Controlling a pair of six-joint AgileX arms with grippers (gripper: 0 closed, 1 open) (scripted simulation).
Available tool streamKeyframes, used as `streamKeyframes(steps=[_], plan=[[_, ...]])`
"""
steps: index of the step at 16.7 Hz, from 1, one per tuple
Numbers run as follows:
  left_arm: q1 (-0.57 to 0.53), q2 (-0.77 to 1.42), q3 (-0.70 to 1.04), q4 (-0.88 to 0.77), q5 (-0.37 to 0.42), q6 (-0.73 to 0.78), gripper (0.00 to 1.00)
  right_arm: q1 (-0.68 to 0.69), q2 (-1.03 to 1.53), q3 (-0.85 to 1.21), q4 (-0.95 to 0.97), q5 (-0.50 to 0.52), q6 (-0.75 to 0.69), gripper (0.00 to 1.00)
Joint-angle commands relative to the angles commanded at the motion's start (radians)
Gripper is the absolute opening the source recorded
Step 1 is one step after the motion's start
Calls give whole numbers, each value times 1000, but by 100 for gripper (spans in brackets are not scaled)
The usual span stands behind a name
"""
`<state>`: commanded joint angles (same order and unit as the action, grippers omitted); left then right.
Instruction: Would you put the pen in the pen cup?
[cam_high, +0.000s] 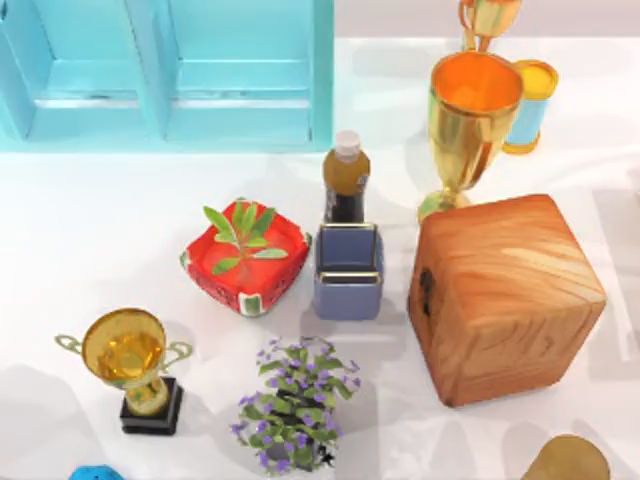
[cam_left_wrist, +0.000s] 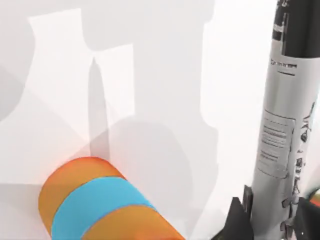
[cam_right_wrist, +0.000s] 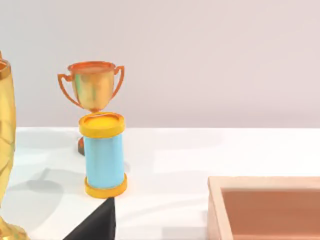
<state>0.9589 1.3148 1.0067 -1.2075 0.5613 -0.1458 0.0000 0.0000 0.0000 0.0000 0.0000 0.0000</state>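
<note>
The pen cup (cam_high: 348, 270), small, square and slate-blue, stands open at the table's middle, between the red plant pot (cam_high: 246, 257) and the wooden box (cam_high: 505, 295). Just behind it is the brown bottle (cam_high: 346, 180). The pen (cam_left_wrist: 280, 125), silver with a black end and printed labels, runs the length of the left wrist view. My left gripper (cam_left_wrist: 270, 220) is shut on its near end, with dark fingers (cam_left_wrist: 240, 215) tight against both sides, above the white table. A dark part of my right gripper (cam_right_wrist: 97, 222) shows low in the right wrist view.
A tall gold goblet (cam_high: 470, 120) and an orange-and-blue spool (cam_high: 530, 105) stand at the back right. A turquoise cabinet (cam_high: 170, 70) fills the back left. A gold trophy (cam_high: 130, 365) and a purple-flowered plant (cam_high: 295, 405) stand in front. Another orange-and-blue cylinder (cam_left_wrist: 100, 205) lies under my left wrist.
</note>
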Motion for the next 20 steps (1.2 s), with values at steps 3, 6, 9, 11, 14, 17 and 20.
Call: streamKeyframes(steps=[3, 6, 9, 11, 14, 17, 20], plan=[[-5, -2, 2, 2, -2, 1, 0, 0, 0, 0, 0, 0, 0, 100], [-31, 17, 4, 20, -28, -1, 0, 0, 0, 0, 0, 0, 0, 100], [-135, 79, 15, 101, -140, -7, 0, 0, 0, 0, 0, 0, 0, 100], [-240, 137, 30, 194, -260, -12, 0, 0, 0, 0, 0, 0, 0, 100], [-439, 225, 60, 387, -498, -16, 0, 0, 0, 0, 0, 0, 0, 100], [-672, 309, 93, 626, -789, -12, 0, 0, 0, 0, 0, 0, 0, 100], [-937, 397, 126, 900, -1112, 7, 0, 0, 0, 0, 0, 0, 0, 100]])
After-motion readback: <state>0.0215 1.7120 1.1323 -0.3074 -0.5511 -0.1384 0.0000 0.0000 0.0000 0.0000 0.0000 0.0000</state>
